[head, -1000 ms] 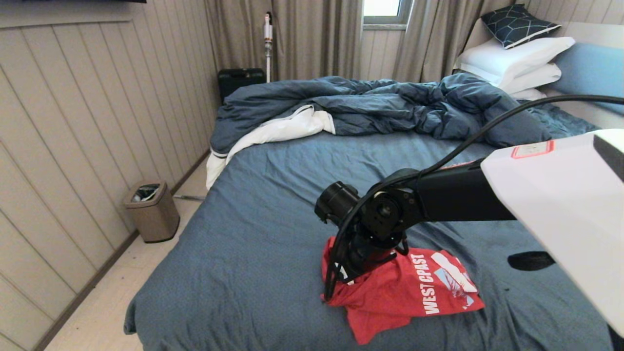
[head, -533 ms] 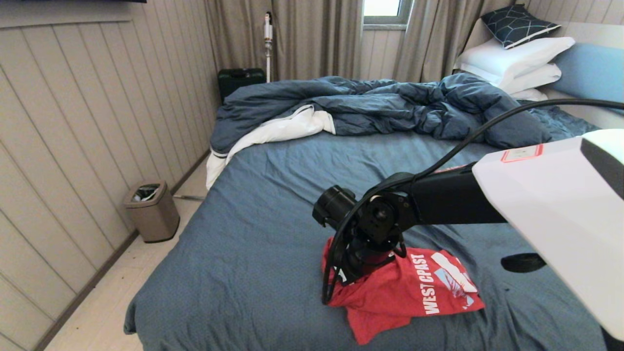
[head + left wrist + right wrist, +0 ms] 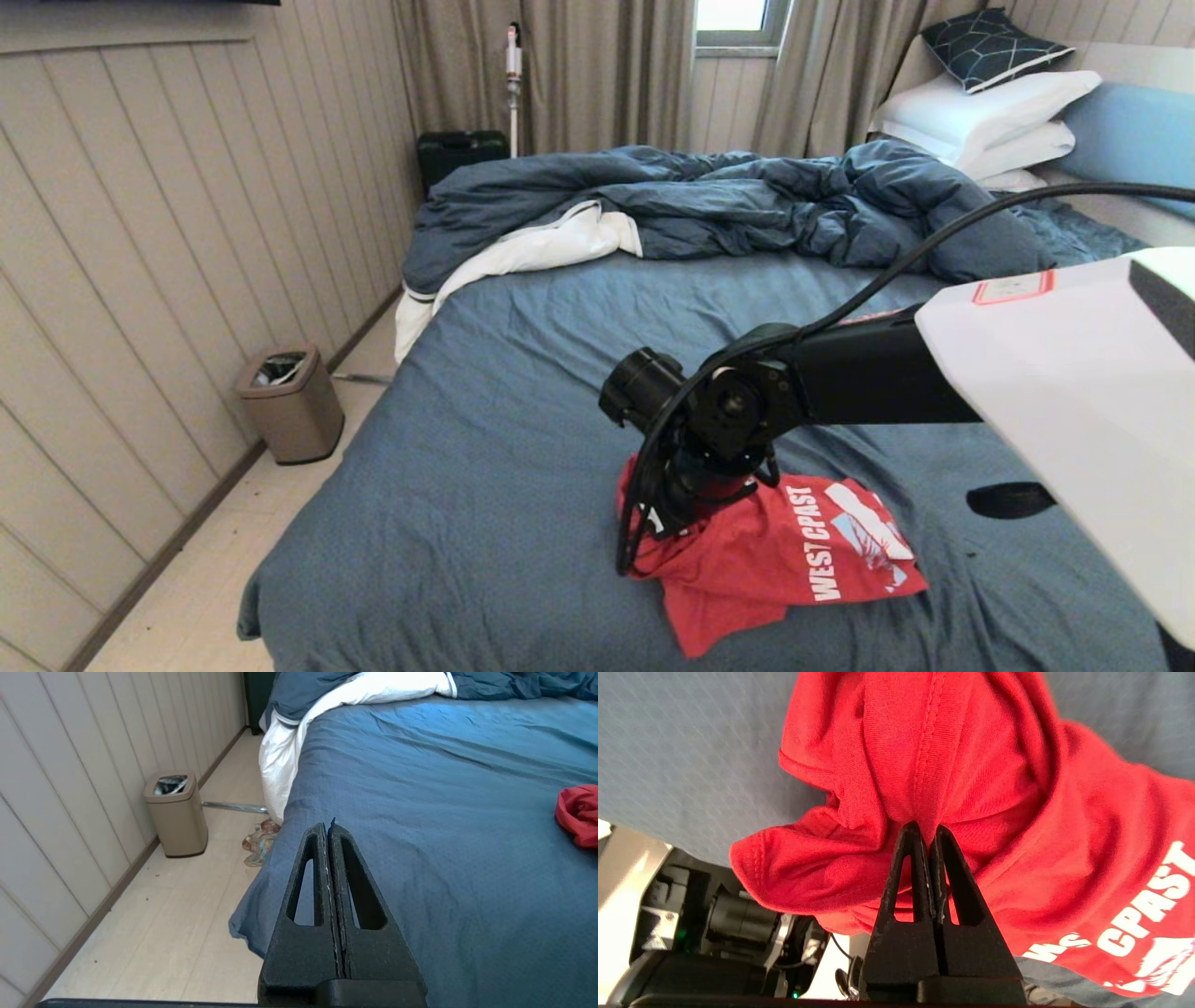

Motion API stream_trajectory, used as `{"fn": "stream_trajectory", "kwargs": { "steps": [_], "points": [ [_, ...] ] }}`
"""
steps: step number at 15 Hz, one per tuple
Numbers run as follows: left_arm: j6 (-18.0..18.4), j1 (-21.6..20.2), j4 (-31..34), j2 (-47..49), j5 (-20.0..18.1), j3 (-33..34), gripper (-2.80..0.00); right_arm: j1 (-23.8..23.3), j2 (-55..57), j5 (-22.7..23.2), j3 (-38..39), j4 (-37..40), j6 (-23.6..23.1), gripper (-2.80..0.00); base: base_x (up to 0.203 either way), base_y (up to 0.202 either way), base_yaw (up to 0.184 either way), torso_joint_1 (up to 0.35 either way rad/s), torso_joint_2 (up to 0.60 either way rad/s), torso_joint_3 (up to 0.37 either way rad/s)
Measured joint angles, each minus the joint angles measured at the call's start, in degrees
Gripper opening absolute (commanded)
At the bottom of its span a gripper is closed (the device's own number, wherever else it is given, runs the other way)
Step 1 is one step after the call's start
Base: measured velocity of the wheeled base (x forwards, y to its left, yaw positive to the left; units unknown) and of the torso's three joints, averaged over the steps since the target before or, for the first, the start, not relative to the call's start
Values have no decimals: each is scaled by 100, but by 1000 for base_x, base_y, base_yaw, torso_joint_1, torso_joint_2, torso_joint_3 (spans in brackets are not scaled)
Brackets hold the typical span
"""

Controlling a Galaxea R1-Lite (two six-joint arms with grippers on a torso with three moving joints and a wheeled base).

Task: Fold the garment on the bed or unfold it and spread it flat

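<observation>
your right gripper (image 3: 924, 833) is clamped tight on a bunched fold of the bright red thin-fabric t-shirt (image 3: 775, 551), black fingers pressed together with a pinch of cloth at the tips; in the head view you can't see those fingers, the black wrist and cable loop cover them. the shirt sits crumpled on the near part of the large bed with the blue-grey textured sheet (image 3: 523, 448), white "west coast" lettering facing up on the right-hand side, pale graphic beside it partly creased. the shirt's left portion is hidden under the wrist, so you can't make out collar or sleeves there. your left gripper (image 3: 329, 830) is out of the head view; its own camera shows the fingers pressed together holding nothing, hovering over the sheet near the bed's left edge, with only a red lump of the shirt cut off at the frame border. rumpled dark blue duvet with white lining (image 3: 709, 201) lies heaped across the far side of the bed.
</observation>
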State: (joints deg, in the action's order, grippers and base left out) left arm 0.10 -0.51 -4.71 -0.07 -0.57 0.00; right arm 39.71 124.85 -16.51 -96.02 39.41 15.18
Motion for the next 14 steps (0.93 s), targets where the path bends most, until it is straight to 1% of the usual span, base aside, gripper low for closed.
{"fn": "stream_trajectory", "kwargs": {
  "steps": [9, 11, 14],
  "points": [
    [0, 0, 0, 0, 2, 0, -280, -125, -788, -20, -165, 50, -60, -280, 0, 0, 0, 0, 0, 0],
    [0, 0, 0, 0, 2, 0, -280, -343, -976, -16, -171, 49, -89, -280, 0, 0, 0, 0, 0, 0],
    [0, 0, 0, 0, 0, 0, -280, -943, -1385, 0, -133, 46, -212, -280, 0, 0, 0, 0, 0, 0]
  ]
}}
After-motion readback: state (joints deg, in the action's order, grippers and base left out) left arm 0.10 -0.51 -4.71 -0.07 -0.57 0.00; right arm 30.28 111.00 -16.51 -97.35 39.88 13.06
